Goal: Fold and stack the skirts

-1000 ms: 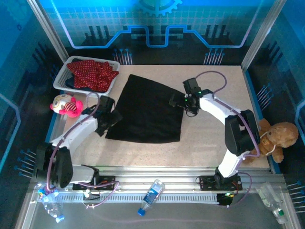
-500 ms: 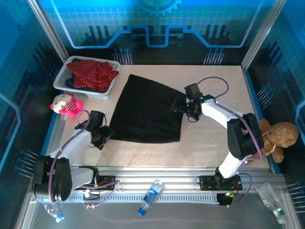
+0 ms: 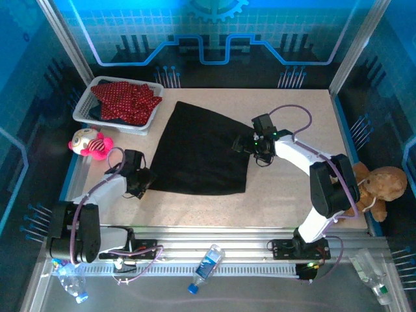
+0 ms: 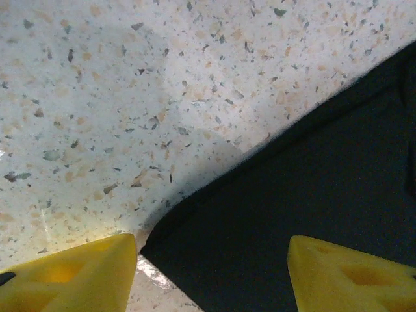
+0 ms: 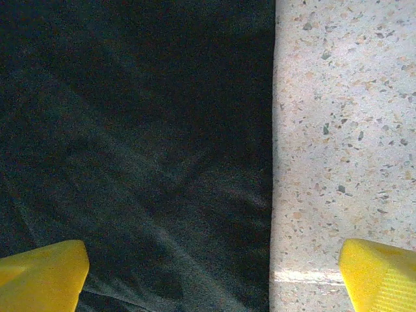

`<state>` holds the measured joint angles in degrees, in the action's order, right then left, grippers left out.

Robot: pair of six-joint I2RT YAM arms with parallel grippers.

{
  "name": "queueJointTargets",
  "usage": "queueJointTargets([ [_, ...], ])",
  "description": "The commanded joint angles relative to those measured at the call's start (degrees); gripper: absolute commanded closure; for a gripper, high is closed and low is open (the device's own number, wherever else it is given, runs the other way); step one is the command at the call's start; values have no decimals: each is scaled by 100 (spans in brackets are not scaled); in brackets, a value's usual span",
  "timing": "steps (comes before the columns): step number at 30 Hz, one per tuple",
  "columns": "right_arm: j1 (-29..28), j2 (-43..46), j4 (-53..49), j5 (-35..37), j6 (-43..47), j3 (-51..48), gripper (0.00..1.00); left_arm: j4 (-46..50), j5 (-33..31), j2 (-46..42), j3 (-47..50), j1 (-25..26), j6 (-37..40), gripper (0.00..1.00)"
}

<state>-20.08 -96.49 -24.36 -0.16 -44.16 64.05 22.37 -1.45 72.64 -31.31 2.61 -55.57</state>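
Note:
The black skirt (image 3: 201, 153) lies spread flat in the middle of the table. My left gripper (image 3: 144, 183) sits low at its near-left corner; in the left wrist view that gripper (image 4: 211, 279) is open, with the black skirt's corner (image 4: 292, 214) between the yellow fingertips (image 4: 71, 276). My right gripper (image 3: 247, 144) is at the skirt's right edge. In the right wrist view the right gripper (image 5: 211, 279) is open and straddles the straight hem, with black skirt (image 5: 130, 143) on the left and bare table on the right. The red patterned skirt (image 3: 127, 101) is heaped in the basket, with a dark fabric edge under it.
The white mesh basket (image 3: 81, 112) stands at the back left, with a pink-and-white plush toy (image 3: 91, 143) in front of it. A brown teddy (image 3: 380, 185) sits at the right edge. A plastic bottle (image 3: 207, 265) lies on the front rail.
My left gripper has pulled back from over the skirt's left side to its near-left corner and dropped low. My right gripper shifted slightly along the right edge. The skirt stays flat.

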Motion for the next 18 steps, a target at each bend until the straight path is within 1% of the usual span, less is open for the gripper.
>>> queueJointTargets([
  [1, 12, 247, 28, 110, -59, -123, 1, -210, -83, 123, 72, -59, 125, 40],
  [9, 13, 394, 58, 200, -57, -204, 1, 4, -253, 163, 62, -59, 97, 40],
  [14, 14, 433, 63, 216, -61, -233, 1, -11, -298, 198, 90, -59, 125, 55],
  [16, 13, 458, 68, 232, -64, -259, 1, -29, -277, 189, 82, -59, 130, 55],
  [17, 12, 464, 64, 236, -71, -276, 1, -22, -273, 181, 69, -59, 144, 59],
  [18, 12, 490, 63, 251, -74, -294, 1, -6, -262, 167, 49, -59, 157, 65],
])
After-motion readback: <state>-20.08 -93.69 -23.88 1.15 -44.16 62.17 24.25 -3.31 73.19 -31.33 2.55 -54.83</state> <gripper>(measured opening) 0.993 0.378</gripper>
